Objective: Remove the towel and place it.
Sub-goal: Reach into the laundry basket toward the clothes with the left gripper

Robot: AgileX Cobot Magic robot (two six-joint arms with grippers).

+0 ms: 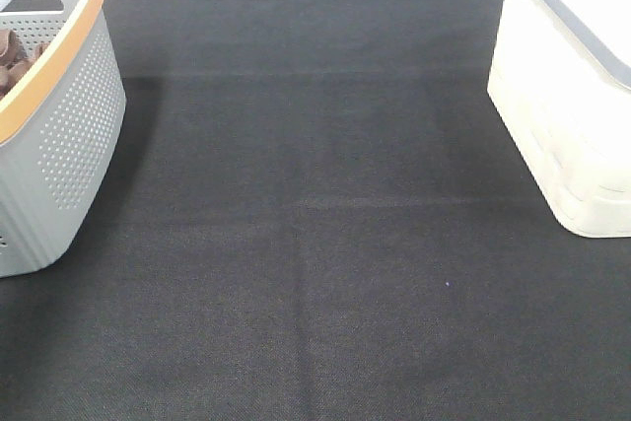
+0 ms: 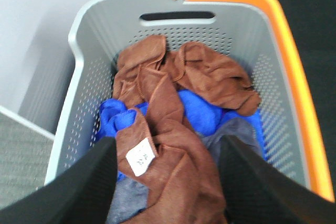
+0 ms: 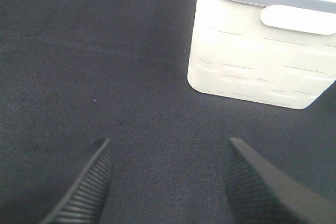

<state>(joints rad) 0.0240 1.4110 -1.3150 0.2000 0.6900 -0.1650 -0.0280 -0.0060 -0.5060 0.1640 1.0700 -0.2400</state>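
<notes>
- The towel (image 2: 176, 182), rust-brown with a small white tag (image 2: 140, 157), lies crumpled on top of the heap inside the grey basket (image 2: 94, 51), at the end nearest the left wrist camera
- Left gripper (image 2: 168, 145) hangs over that towel with its two dark fingers (image 2: 89, 182) spread wide, one to each side of the tagged fold, pinching nothing; whether the tips touch cloth cannot be told
- Around the towel: a blue cloth (image 2: 205, 111) partly under it, a grey cloth (image 2: 233, 129) lower in the heap, and another brown cloth (image 2: 215, 74) bunched toward the far end below the handle slot (image 2: 177, 16)
- The brown folds overlap, so where one cloth ends and the next begins is unclear
- The basket's perforated walls close in on all sides, with an orange rim (image 2: 294, 51) along one long edge; the way out is upward
- In the high view the basket stands at the left edge of the black table mat (image 1: 315, 244), and a white bin (image 1: 562, 115) with a grey rim stands at the right edge, well apart
- The mat between them is wide and flat
- Right gripper (image 3: 169, 148) is above the mat near the white bin, fingers apart and holding nothing
</notes>
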